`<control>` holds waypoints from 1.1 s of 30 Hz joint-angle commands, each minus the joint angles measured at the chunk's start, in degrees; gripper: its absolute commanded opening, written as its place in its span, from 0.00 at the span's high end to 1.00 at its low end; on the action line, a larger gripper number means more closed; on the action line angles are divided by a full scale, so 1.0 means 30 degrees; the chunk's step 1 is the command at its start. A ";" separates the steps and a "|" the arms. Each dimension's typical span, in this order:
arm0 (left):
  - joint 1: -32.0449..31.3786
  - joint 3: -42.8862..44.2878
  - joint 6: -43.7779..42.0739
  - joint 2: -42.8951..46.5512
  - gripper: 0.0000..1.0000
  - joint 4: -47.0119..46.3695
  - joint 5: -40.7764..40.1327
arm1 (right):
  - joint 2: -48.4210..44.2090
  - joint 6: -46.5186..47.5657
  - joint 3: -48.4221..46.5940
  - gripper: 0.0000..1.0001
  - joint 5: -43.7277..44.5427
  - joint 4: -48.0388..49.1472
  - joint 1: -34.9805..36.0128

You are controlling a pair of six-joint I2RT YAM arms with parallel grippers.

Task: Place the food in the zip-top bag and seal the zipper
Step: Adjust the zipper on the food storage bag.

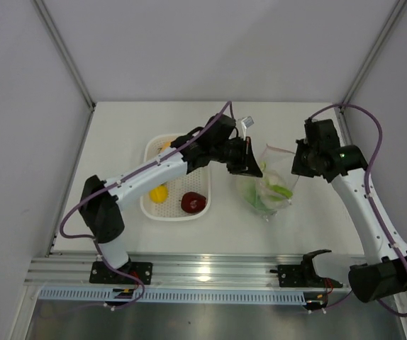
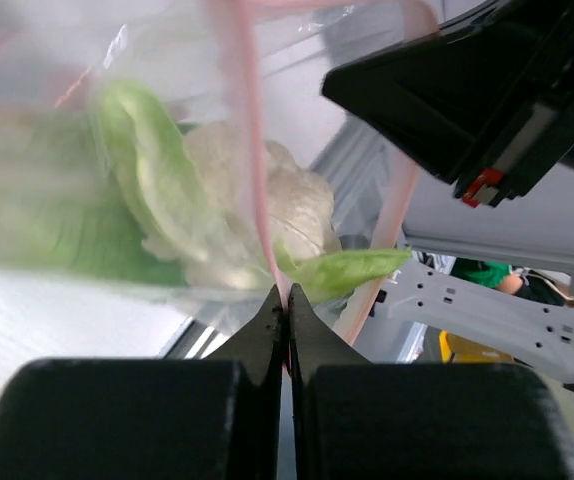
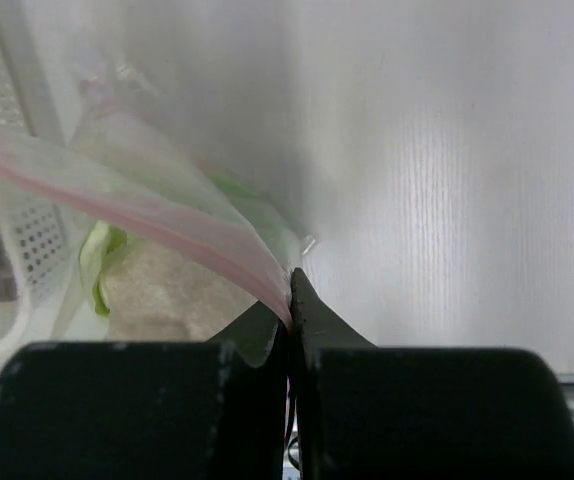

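The clear zip-top bag hangs between my two grippers over the table, with leafy green-white lettuce inside. My left gripper is shut on the pink zipper strip at the bag's left edge. My right gripper is shut on the zipper's other end. The lettuce shows through the plastic in the left wrist view and in the right wrist view. A dark red apple and an orange-yellow fruit lie in the white basket. Another orange fruit peeks out under my left arm.
The white perforated basket sits left of the bag, partly under my left arm. A small clear tab lies behind the left gripper. White walls close the table at back and sides; a metal rail runs along the near edge.
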State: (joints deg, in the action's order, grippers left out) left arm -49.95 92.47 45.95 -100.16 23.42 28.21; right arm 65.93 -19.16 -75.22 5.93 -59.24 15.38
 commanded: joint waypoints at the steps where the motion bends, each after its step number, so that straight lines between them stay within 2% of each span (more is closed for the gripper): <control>1: -0.0105 0.1784 -0.0875 0.2268 0.99 0.0895 -0.0581 | -0.0559 0.0701 -0.2984 1.00 0.0599 -0.0493 -0.0233; 3: -0.0514 0.1060 -0.0787 0.3119 0.99 0.0518 -0.0789 | -0.1174 0.0702 -0.5119 1.00 0.0688 -0.1519 -0.0233; 5: -0.0604 -0.0054 -0.0057 0.4058 0.99 -0.0360 -0.0789 | -0.1845 0.0381 -0.5366 1.00 0.0426 -0.1669 -0.0233; 6: -0.0547 -0.2467 0.0207 0.4234 0.99 -0.1728 -0.0847 | -0.2198 0.0264 -0.4032 1.00 -0.0127 -0.1233 -0.0233; 8: -0.0197 -0.3687 0.1115 0.3480 1.00 -0.2646 -0.0791 | -0.2814 0.0029 -0.1337 1.00 -0.0424 0.0749 -0.0291; 9: 0.0299 -0.3896 0.1175 0.2749 0.99 -0.2737 0.0110 | -0.2614 -0.0001 -0.0018 1.00 -0.0599 0.1314 -0.0378; 10: 0.0478 -0.3550 0.1002 0.1263 0.99 -0.2216 0.0409 | -0.2177 0.0115 0.1736 1.00 -0.1007 0.1668 -0.0495; 12: 0.0597 -0.2528 0.0708 0.0809 0.99 -0.1277 0.0501 | -0.0688 0.0554 0.1814 1.00 -0.0838 0.1237 -0.0701; 15: -0.0279 -0.1942 0.0329 0.2824 0.99 -0.1860 -0.0692 | -0.1201 0.0965 -0.1197 1.00 0.0334 -0.0114 -0.0672; 17: -0.0865 -0.0944 -0.0491 0.3500 0.99 -0.0253 -0.1139 | -0.2375 0.0966 -0.4058 1.00 0.0569 -0.0901 -0.0673; 18: -0.0984 -0.0243 -0.0639 0.3620 0.99 0.0013 -0.1227 | -0.2523 0.0821 -0.4831 1.00 0.0542 -0.1255 -0.0672; 20: -0.1044 -0.0643 -0.0407 0.3767 0.99 -0.0594 -0.1083 | -0.2641 0.0645 -0.5307 1.00 -0.0359 -0.1492 -0.0673; 22: -0.0752 -0.2078 -0.0028 0.3098 0.99 -0.0979 -0.1111 | -0.3077 0.0439 -0.2859 1.00 -0.0892 -0.0590 -0.0672; 23: -0.0287 -0.2372 0.0149 0.2571 0.99 -0.1531 -0.0705 | -0.3081 0.0410 -0.0526 1.00 -0.0923 0.0315 -0.0701; 24: -0.0050 -0.2549 0.0093 0.1203 0.99 -0.1363 -0.0353 | -0.2994 0.0467 0.0425 1.00 -0.0894 0.0730 -0.0731; 26: 0.0186 -0.1068 -0.0461 0.0197 0.99 0.0210 -0.0699 | -0.2351 0.0759 0.1399 1.00 -0.0487 0.1086 -0.0818; 29: -0.0162 -0.0036 -0.0757 0.1096 1.00 0.0311 -0.1342 | -0.2170 0.1287 -0.0437 1.00 0.0538 -0.0140 -0.0906; 30: -0.0368 0.0259 -0.0787 0.1623 0.99 0.0164 -0.1606 | -0.2346 0.1404 -0.1952 1.00 0.0773 -0.0348 -0.0878; 33: -0.1072 0.1428 -0.1021 0.2740 1.00 0.0425 -0.1872 | -0.2612 0.1289 -0.4013 1.00 0.0486 -0.1403 -0.0877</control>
State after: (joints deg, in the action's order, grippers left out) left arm -50.59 89.14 44.97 -98.67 26.55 23.24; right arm 62.70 -16.40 -77.43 5.82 -62.67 12.99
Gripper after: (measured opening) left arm 0.005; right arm 0.002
